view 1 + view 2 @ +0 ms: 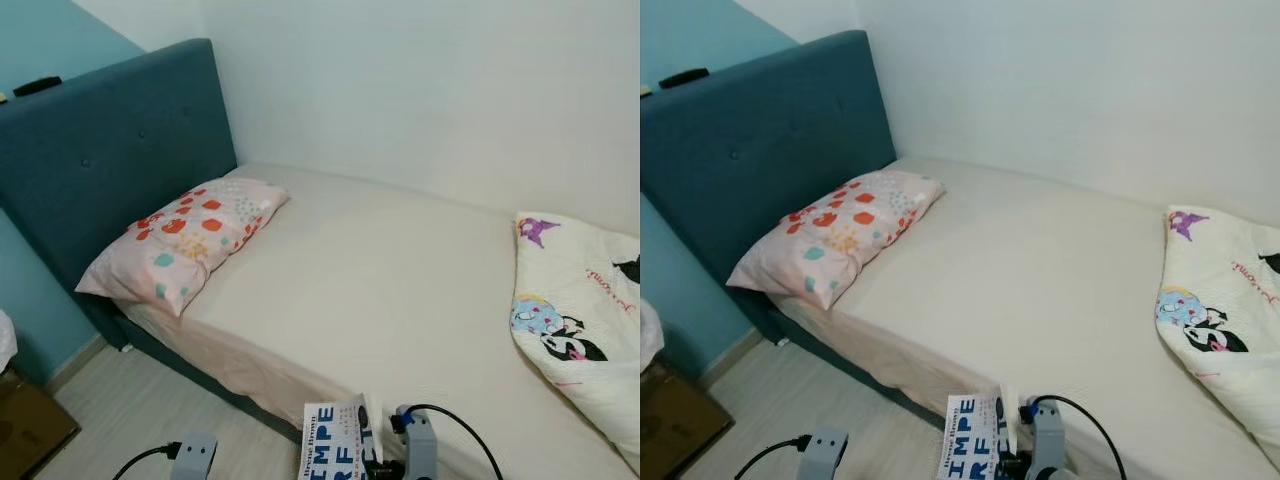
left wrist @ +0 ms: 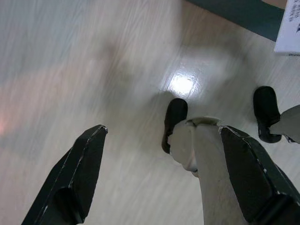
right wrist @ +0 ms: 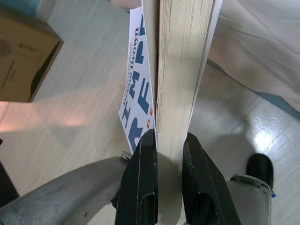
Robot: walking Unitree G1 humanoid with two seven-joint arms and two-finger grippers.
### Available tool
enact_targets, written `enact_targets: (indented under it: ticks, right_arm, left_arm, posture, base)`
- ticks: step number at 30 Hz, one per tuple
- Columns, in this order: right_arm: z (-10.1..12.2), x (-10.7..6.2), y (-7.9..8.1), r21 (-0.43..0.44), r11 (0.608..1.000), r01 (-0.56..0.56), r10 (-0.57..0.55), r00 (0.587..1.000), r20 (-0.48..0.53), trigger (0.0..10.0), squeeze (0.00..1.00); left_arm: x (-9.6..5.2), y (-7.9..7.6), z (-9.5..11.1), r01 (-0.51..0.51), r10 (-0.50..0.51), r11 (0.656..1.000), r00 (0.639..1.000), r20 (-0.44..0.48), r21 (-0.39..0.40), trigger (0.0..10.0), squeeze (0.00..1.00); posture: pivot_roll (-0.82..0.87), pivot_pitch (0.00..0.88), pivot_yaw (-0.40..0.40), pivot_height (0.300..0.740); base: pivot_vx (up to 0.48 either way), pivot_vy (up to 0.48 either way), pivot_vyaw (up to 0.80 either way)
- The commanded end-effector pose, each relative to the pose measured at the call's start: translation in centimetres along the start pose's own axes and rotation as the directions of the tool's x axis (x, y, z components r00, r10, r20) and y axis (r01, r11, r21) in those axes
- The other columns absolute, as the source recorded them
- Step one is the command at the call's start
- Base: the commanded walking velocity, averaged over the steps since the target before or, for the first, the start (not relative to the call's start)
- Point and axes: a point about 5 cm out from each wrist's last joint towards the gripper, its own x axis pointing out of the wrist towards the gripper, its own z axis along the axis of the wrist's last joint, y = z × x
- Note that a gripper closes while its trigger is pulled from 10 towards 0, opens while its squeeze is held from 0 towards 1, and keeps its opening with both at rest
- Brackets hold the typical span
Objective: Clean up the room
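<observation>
My right gripper (image 3: pixel 169 157) is shut on a book (image 3: pixel 180 70), its black fingers (image 3: pixel 140 187) clamping the cream page block from both sides. The white cover with big blue letters (image 1: pixel 333 442) hangs loose at the bottom of the head view, just off the bed's near edge. My left gripper (image 2: pixel 164 180) is open and holds nothing, hanging low over the pale wooden floor (image 2: pixel 70 70). Its grey wrist (image 1: pixel 194 455) shows left of the book. The robot's own leg and black feet (image 2: pixel 174 123) lie below that gripper.
A bed with a cream sheet (image 1: pixel 380 270) lies ahead, with a teal headboard (image 1: pixel 110 160) on the left. A pink patterned pillow (image 1: pixel 185 238) lies at its head and a cartoon quilt (image 1: pixel 585 320) on the right. A cardboard box (image 1: pixel 30 430) stands on the floor at the left.
</observation>
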Motion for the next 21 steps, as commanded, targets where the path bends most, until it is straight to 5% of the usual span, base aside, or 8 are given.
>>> enact_targets:
  ticks: [1, 21]
  right_arm:
    - [0.11, 0.11, 0.28, -0.005, 1.0, -0.019, 0.019, 1.0, 0.005, 10.0, 0.0]
    - [-0.06, 0.1, 0.34, 0.008, 1.0, -0.024, 0.024, 1.0, 0.006, 10.0, 0.0]
  left_arm:
    - [-0.05, 0.0, -0.37, 0.001, -0.001, 1.0, 1.0, -0.013, -0.009, 10.0, 0.0]
    - [-0.05, 0.2, -0.33, -0.022, 0.022, 0.999, 1.0, -0.015, -0.03, 10.0, 0.0]
  posture:
    - [-0.09, 0.0, 0.023, 0.733]
    - [-0.09, 0.0, 0.032, 0.733]
  base:
    - [0.0, -0.458, 0.68]
    - [0.0, -0.046, 0.68]
